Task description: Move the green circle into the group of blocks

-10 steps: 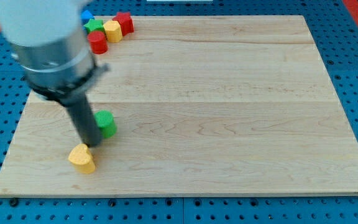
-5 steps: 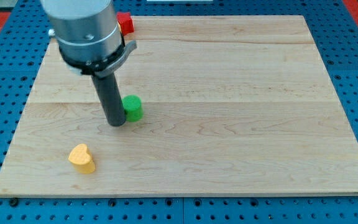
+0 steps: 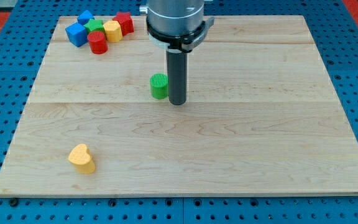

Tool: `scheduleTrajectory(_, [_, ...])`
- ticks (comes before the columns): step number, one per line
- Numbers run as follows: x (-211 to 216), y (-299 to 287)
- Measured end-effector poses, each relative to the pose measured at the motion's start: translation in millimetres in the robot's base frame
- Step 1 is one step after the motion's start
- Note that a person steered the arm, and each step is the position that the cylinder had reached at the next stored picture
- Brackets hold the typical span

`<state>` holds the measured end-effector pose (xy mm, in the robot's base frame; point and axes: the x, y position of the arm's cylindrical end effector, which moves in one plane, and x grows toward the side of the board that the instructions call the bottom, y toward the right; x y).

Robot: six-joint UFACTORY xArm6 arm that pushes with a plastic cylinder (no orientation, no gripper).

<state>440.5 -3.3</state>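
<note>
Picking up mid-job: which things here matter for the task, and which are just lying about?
In the job: green circle, my tip just at its right; the group at the view's top left: blue block, red cylinder, yellow block.
Lying about: yellow heart.

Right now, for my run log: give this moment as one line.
my tip: right of, beside green circle | group: top left, apart | yellow heart: bottom left | task: not done
</note>
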Motion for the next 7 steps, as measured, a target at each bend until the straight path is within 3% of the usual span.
scheduleTrajectory(1, [-25, -16])
scheduleTrajectory(3, [-71, -125])
scheduleTrajectory(4, [-48, -132])
scheduleTrajectory(5, [-91, -170])
scheduleTrajectory(6, [-124, -151])
scheduleTrajectory(7, [-85, -66])
